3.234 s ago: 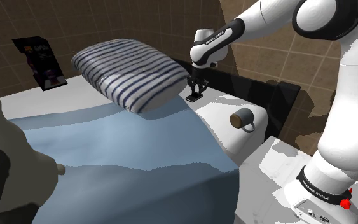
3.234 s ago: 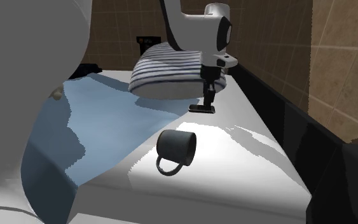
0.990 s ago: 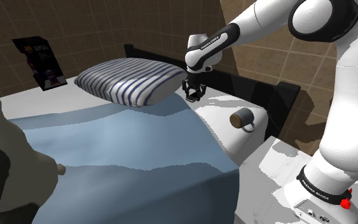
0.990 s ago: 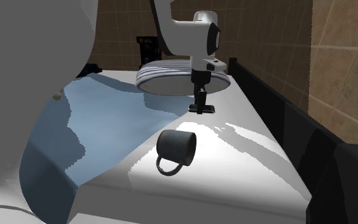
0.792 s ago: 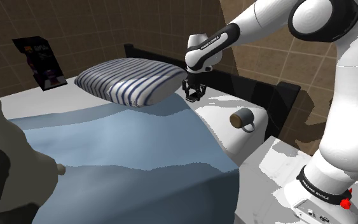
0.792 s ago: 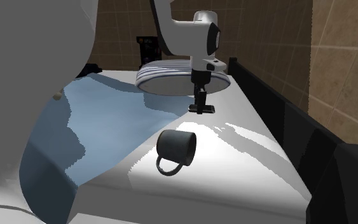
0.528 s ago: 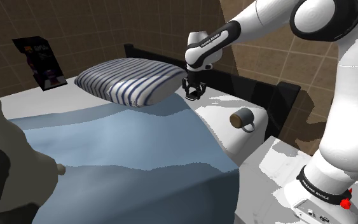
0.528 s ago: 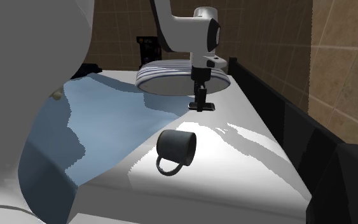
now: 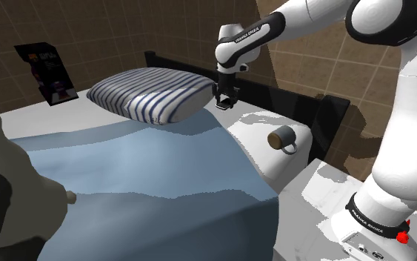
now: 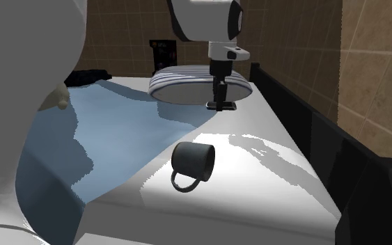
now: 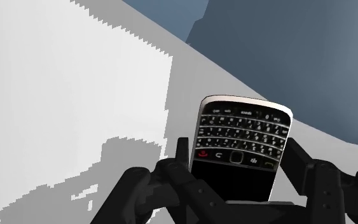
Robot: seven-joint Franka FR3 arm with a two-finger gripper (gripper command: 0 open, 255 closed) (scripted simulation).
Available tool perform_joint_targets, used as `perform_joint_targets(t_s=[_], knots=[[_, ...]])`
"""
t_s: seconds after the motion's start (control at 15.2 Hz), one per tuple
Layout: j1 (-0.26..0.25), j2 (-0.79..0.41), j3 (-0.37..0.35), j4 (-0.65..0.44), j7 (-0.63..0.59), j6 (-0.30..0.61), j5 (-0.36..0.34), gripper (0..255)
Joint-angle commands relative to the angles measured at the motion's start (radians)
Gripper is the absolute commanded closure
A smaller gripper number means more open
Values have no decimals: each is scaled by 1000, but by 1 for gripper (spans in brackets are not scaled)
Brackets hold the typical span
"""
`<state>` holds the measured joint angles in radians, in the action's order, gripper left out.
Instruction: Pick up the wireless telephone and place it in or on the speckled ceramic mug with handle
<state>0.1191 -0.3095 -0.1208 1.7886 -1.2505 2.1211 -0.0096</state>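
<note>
A black wireless telephone (image 11: 241,143) with a small keypad stands clasped between my black fingers (image 11: 179,170). My gripper (image 9: 226,98) is shut on it and hangs a little above the white bed sheet (image 10: 271,132), next to the striped pillow (image 9: 151,93). Seen in the second exterior view, the gripper (image 10: 221,101) points straight down and the telephone (image 10: 222,106) sticks out below its tips. The dark mug (image 9: 281,139) lies on its side on the sheet, handle outward, some way from the gripper toward the robot's stand. The second exterior view has the mug (image 10: 193,161) nearer the camera than the gripper.
A blue blanket (image 9: 140,178) covers most of the bed. A black headboard (image 9: 303,107) runs along the sheet's far side before a brown tiled wall. A dark picture (image 9: 47,72) leans behind the pillow. The white stand (image 9: 347,215) is at the lower right.
The gripper has risen with the telephone, which now hangs off the sheet. Earlier still, the pillow sank flatter. The mug has not moved.
</note>
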Motion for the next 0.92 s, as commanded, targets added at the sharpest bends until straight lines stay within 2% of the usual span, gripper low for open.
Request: perform_joint_targets(t_s=[0.0, 0.86], knots=[[1, 13, 0, -10, 2, -23, 2, 255], [3, 59, -2, -122, 3, -182, 8, 255]])
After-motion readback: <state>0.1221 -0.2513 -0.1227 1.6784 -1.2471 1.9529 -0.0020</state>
